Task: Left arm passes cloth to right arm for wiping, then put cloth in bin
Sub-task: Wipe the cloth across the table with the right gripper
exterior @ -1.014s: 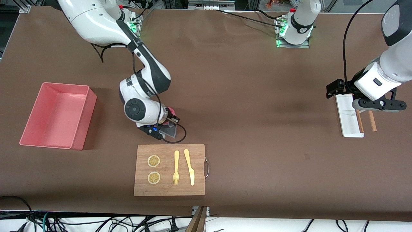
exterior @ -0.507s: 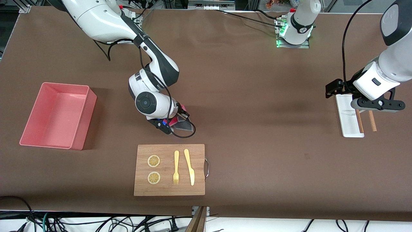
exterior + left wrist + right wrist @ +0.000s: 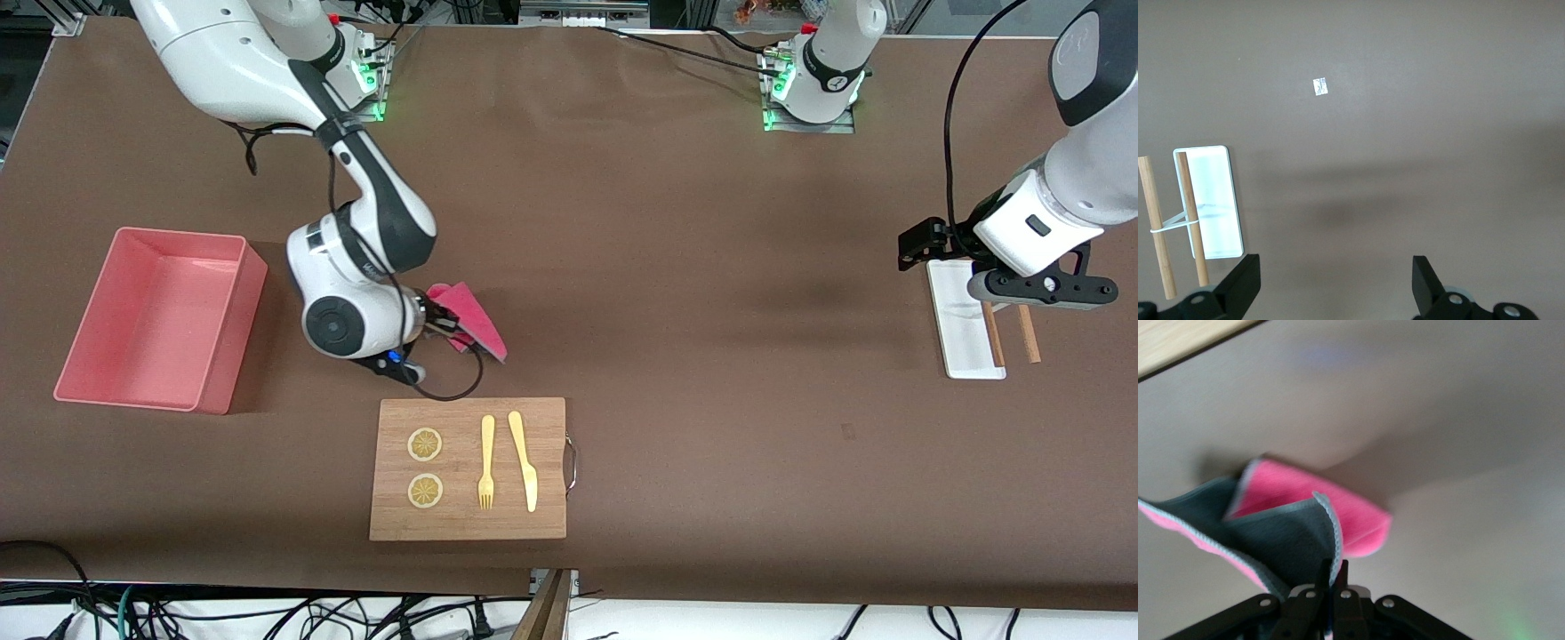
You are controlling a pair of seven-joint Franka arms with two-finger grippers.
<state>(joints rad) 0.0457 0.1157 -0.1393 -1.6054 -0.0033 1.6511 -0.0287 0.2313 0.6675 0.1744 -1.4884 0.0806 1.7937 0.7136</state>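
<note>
Cloth (image 3: 469, 318), one, clamped in right gripper (image 3: 444, 331) jaws; left gripper (image 3: 1331, 293) jaws apart.

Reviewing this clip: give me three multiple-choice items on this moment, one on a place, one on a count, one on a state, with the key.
1. Where is the left gripper?
A. over the white tray's end farther from the front camera
B. over the pink bin
C. over the cutting board

2. How many lemon slices lie on the cutting board?
A. one
B. two
C. four

3. What is the state of the right gripper?
A. open and empty
B. shut on the fork
C. shut on the cloth

Key: 1 A, the front view shows it at the tray, fingers apart. 2 B, two slices beside the fork. 3 C, the right wrist view shows the fingers pinching the cloth's grey edge.
</note>
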